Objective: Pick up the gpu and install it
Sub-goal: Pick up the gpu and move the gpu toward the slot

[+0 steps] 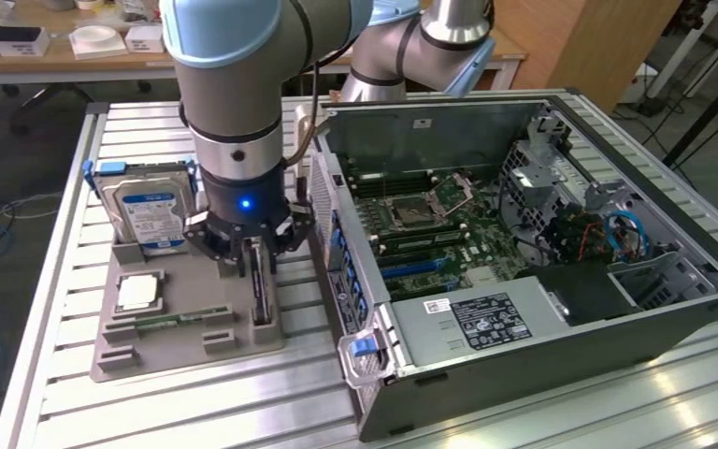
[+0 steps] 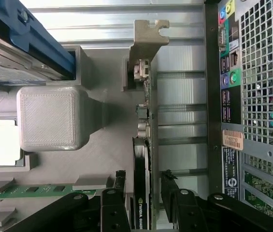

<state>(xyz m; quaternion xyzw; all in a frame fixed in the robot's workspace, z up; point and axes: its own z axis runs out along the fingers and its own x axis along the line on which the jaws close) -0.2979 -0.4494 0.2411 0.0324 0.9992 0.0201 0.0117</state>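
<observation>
The gpu (image 1: 261,299) (image 2: 142,154) stands on edge in a slot on the right of the grey tray (image 1: 147,351), just left of the computer case (image 1: 522,318). The claw (image 1: 257,271) (image 2: 144,175) straddles it, released, its fingers (image 2: 119,193) just off both faces. A hard drive (image 1: 150,210) stands farther back.

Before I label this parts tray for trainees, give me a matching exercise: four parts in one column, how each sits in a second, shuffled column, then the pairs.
Parts
1. gpu
2. hard drive
3. processor chip
4. RAM stick

How it sits
A. lying flat in a long groove of the grey tray
B. standing on edge between the fingers of the gripper
C. lying flat in a square recess
D. standing upright in a slot, blue-and-white label showing

Pairs: 1-B, 2-D, 3-C, 4-A
</observation>
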